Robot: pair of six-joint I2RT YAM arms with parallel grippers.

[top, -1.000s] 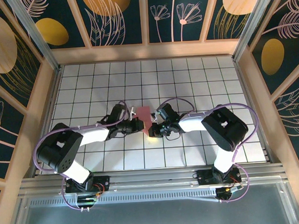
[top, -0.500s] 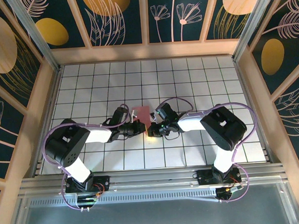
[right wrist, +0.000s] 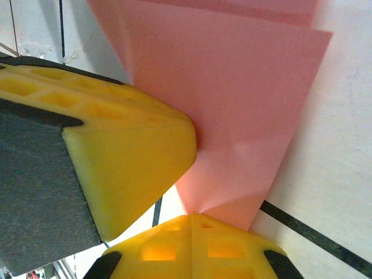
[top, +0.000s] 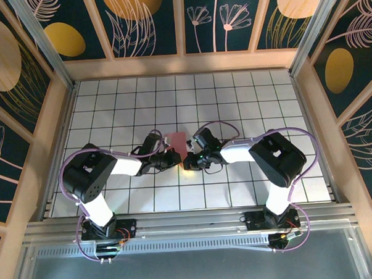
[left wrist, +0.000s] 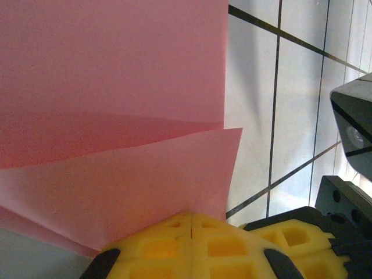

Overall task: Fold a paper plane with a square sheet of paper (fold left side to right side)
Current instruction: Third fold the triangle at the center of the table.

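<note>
The square sheet of paper (top: 177, 141) is pink and partly folded, lying on the tiled table between the two arms. In the left wrist view its layers (left wrist: 116, 87) overlap, the lower flap running down into my left gripper (left wrist: 192, 216), whose yellow jaws are shut on its edge. From the right wrist camera, a creased corner of the sheet (right wrist: 232, 87) converges into my right gripper (right wrist: 192, 218), also shut on it. From above, the left gripper (top: 174, 157) and right gripper (top: 188, 156) meet almost tip to tip at the sheet's near edge. No finished paper plane is in view.
The left gripper's yellow finger (right wrist: 128, 163) crowds in from the left of the right wrist view. Part of the right gripper (left wrist: 293, 235) sits at the lower right of the left wrist view. Wooden walls (top: 183, 64) surround the white tiled table (top: 246, 100).
The left arm's elbow has swung right, toward the centre, and its gripper has stayed shut. The visible pink area seen from above has shrunk. The right arm has barely moved.
</note>
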